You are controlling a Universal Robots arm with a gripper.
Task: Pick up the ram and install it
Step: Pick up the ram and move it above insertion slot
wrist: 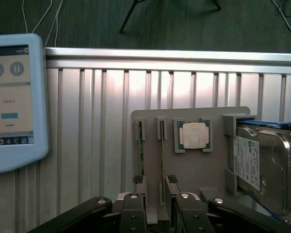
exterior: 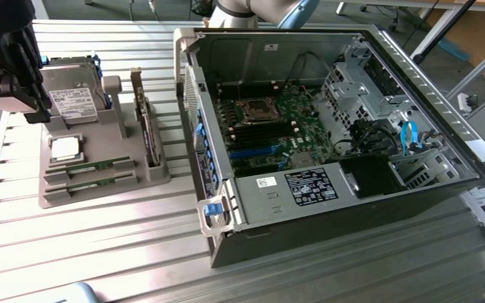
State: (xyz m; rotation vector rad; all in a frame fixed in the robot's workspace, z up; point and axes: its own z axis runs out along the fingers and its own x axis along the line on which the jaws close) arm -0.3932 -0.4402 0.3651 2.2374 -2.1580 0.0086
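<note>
The ram [wrist: 162, 145], a thin green stick, stands on edge in a slot of a grey holder [wrist: 194, 170]. A twin stick [wrist: 140, 145] fills the slot just beside it. We find the holder near the counter [exterior: 99, 252] edge on the exterior view's left, close beside the open computer case [exterior: 225, 53].

Just past the ram on the same holder lies a square silver processor chip [wrist: 193, 135]. A hard drive [wrist: 259, 170] is propped at the holder's far end. A dark expansion card [exterior: 147, 126] stands along the holder's side nearest the case. A pale blue tablet [wrist: 12, 102] sits apart from the holder, on the twin stick's side.

The gripper [wrist: 154, 180] hangs over the slotted end of the holder, released, its jaws spread and grasping nothing. The ram's near end lies well below the gap.

We judge this to be the approach for the pick. It would go best with the gap centred on the ram alone, so the twin stick lies outside the fingers. The jaws should meet the stick's flat faces squarely and close near its upper edge. Any lift should run straight along the slot, with no tilt or twist that could bind the stick.
</note>
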